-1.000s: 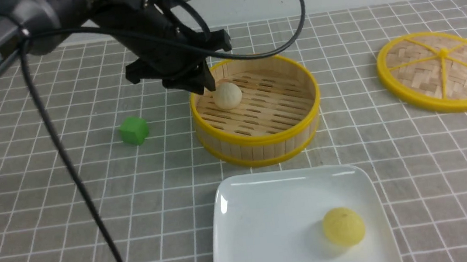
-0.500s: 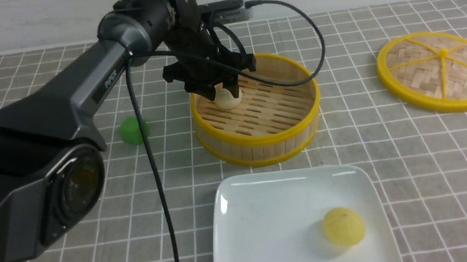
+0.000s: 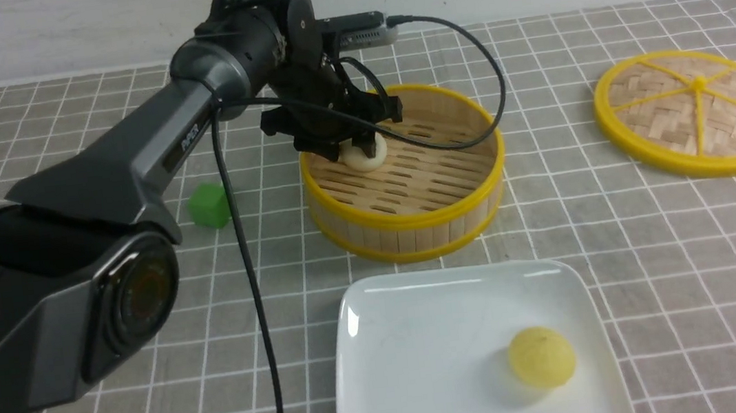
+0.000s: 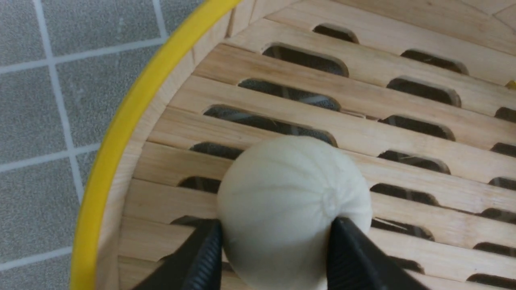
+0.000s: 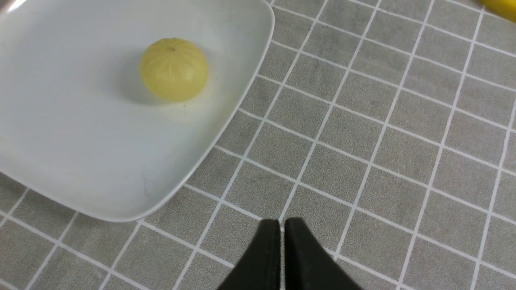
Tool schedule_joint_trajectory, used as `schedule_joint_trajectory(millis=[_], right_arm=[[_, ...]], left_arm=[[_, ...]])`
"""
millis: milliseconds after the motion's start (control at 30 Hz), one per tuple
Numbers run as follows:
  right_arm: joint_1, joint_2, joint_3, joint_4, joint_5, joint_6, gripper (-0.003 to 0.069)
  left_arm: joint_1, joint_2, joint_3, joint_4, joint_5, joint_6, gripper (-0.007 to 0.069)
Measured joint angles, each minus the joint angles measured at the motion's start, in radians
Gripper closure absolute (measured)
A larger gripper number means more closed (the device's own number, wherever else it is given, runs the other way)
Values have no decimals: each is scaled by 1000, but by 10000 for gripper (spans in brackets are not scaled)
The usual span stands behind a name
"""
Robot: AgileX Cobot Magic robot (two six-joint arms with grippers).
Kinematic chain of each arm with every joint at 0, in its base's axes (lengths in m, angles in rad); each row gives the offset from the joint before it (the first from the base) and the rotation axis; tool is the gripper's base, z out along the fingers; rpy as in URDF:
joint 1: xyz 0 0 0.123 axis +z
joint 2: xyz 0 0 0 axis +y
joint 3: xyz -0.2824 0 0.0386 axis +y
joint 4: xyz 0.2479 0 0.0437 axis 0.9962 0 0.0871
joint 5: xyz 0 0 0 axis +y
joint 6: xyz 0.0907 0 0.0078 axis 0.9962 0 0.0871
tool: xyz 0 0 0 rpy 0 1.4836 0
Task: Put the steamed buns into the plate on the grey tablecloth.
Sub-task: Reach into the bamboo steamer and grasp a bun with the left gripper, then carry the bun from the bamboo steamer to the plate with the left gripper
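1. Steamed buns are in two places. The yellow bun (image 3: 541,356) lies in the plate (image 3: 421,311), toward the middle of its right side. The cream bun (image 3: 364,155) sits on the slatted floor of the bamboo basket (image 3: 411,219), close to the basket's far left wall.
2. The plate rests at the middle of the near edge of the grey tablecloth (image 3: 655,236), and the basket stands just beyond it. A woven lid (image 3: 694,110) lies toward the far right corner, and a green cube (image 3: 209,205) sits left of the basket. Both are well apart from the plate.
3. The left gripper (image 3: 349,148) is down inside the basket with its jaws spread. Its fingers (image 4: 203,257) stand one on each side of the cream bun, right against its flanks, and the bun shows no sign of being squeezed.
4. The right gripper (image 5: 281,229) hangs over bare cloth just off the plate's right edge, jaws pressed together on nothing.
5. The step in hand looks like the pick-up of the second bun, so the task is about half done.
6. The next move calls for closing gently on the bun's widest part, since it looks soft and round enough to slip. Then comes a lift clear of the yellow rim and a carry toward the near edge. The bun should be let go over the bare left half of the plate, away from the yellow bun.
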Motion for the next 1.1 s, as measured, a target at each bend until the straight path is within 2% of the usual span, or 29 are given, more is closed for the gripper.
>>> schedule_joint_trajectory(millis=[100, 200, 267, 567, 800, 900, 1000, 1033, 1100], right_arm=[[0, 0, 0, 0, 0, 0, 617], [0, 0, 0, -1, 0, 0, 617], [0, 0, 0, -1, 0, 1, 616], [0, 0, 0, -1, 0, 1, 601], [0, 0, 0, -1, 1, 1, 593], [0, 0, 0, -1, 1, 1, 589], [0, 0, 0, -3, 1, 2, 583], [0, 0, 0, -3, 1, 2, 583], [0, 0, 0, -3, 1, 2, 579]], left_arm=[[0, 0, 0, -8, 4, 0, 352], [0, -1, 0, -35, 17, 0, 525], [0, -10, -2, -49, 32, 0, 582], [0, -183, -120, -86, 242, 13, 599], [-19, -446, -163, -96, 270, 42, 599], [-55, -554, -116, -91, 270, 68, 599], [-123, -699, 109, -84, 270, 72, 599], [-128, -706, 125, -84, 270, 72, 598], [-182, -780, 341, -76, 270, 75, 598]])
